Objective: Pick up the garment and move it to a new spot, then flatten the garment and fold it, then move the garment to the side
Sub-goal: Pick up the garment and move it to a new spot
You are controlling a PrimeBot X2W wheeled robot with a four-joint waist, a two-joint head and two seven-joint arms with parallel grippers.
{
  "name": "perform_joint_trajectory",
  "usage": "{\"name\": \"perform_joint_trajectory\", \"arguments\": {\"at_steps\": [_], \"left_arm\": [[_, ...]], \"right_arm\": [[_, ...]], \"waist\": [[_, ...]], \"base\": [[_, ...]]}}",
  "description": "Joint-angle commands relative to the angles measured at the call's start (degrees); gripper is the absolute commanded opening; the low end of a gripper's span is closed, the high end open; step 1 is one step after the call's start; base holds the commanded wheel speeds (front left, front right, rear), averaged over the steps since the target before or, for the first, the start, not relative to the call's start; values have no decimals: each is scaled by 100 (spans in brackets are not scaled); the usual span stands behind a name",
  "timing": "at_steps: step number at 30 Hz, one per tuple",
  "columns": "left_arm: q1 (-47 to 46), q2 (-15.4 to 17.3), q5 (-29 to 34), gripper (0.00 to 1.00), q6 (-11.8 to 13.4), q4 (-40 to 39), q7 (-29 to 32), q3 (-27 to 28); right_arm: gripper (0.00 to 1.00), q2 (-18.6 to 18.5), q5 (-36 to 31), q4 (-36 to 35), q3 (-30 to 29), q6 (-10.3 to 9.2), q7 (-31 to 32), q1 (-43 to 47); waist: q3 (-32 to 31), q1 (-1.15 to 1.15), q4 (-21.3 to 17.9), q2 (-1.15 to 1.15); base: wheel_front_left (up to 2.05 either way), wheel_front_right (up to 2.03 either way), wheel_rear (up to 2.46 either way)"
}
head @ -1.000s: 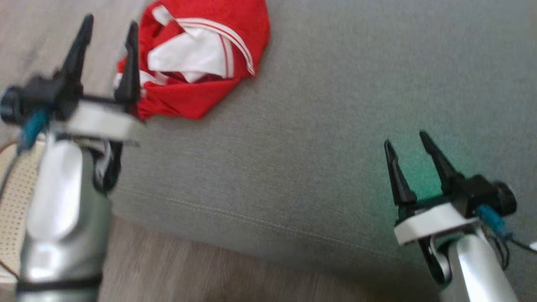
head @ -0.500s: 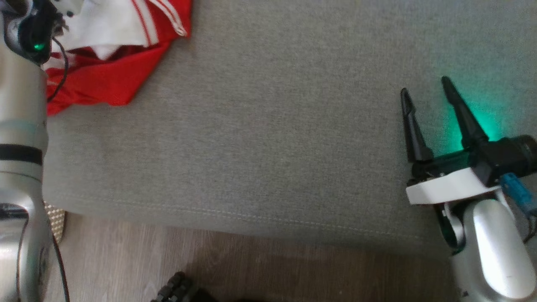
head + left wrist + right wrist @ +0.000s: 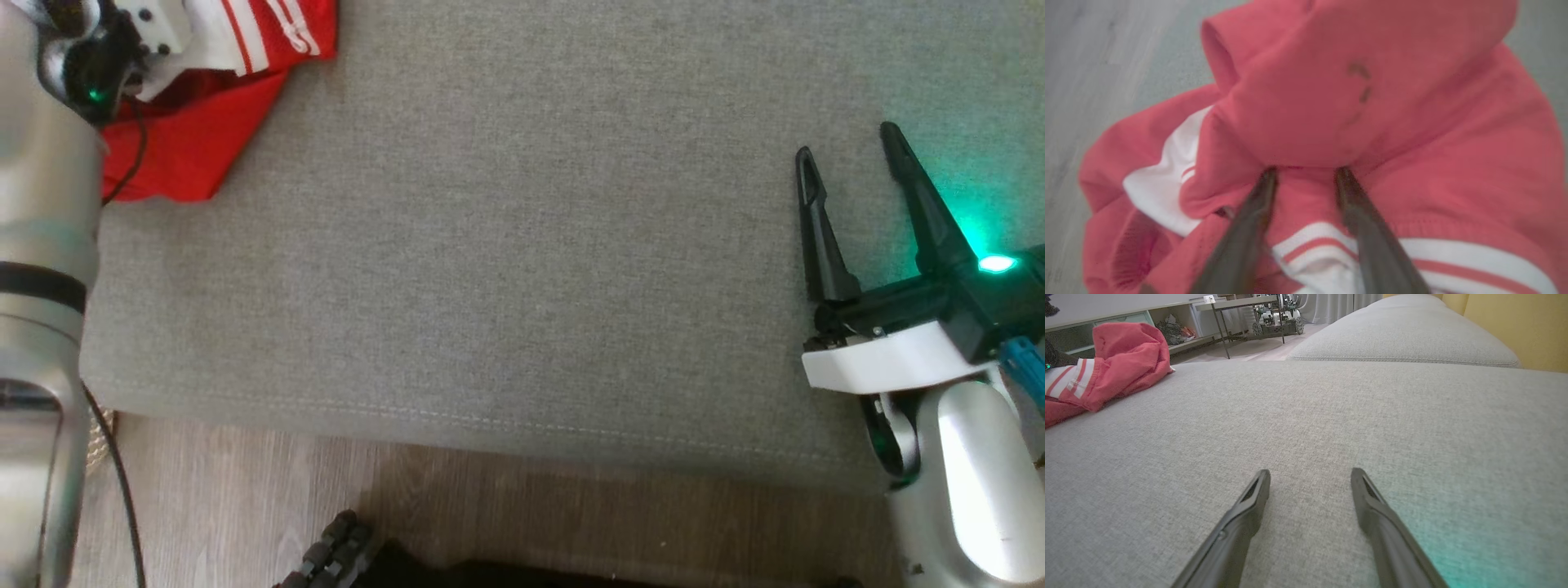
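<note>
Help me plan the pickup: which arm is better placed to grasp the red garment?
Left. The left end effector, open, has both fingertips against the garment; the right end effector is open over bare cushion, well away.

Setting: home-like living room. Evidence: grey upholstered sofa (image 3: 1404, 339) with stitched seat cushions; wood-plank floor (image 3: 245, 506); yellow wall (image 3: 1515, 322); pale curtains (image 3: 1331, 304); low open shelving (image 3: 1106, 322); thin-legged table (image 3: 1237, 303), wheeled machine (image 3: 1278, 320) near it.

The wide grey woven-fabric sofa cushion (image 3: 506, 245) offered open passage across its middle, hemmed only by the crumpled red-and-white cloth garment (image 3: 188, 155) heaped at its far left corner and the right gripper (image 3: 847, 139), spread-fingered, at its right.
</note>
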Motion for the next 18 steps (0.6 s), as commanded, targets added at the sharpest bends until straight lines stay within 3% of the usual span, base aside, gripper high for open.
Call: {"name": "perform_joint_trajectory", "arguments": {"at_steps": [1,8,13,18], "left_arm": [[9,394,3,0,8,-66,-234,-12],[-8,552,-86,0,8,-245,-1618,-271],[7,560,-224,0,8,-476,-2268,-525],[18,505,-542,0,8,-1041,-2487,-928]], "right_arm": [[100,-21,38,36,133,-1,-2,-25],[100,-2,123,158,188,-1,-2,9],[100,53,227,272,257,-1,-2,105],[100,98,331,350,333,-1,-2,214]], "waist": [[-59,0,23,0],[-504,0,56,0],[-960,0,41,0],[-1402,0,-34,0]], "base": [[0,0,0],[0,0,0],[0,0,0],[0,0,0]]}}
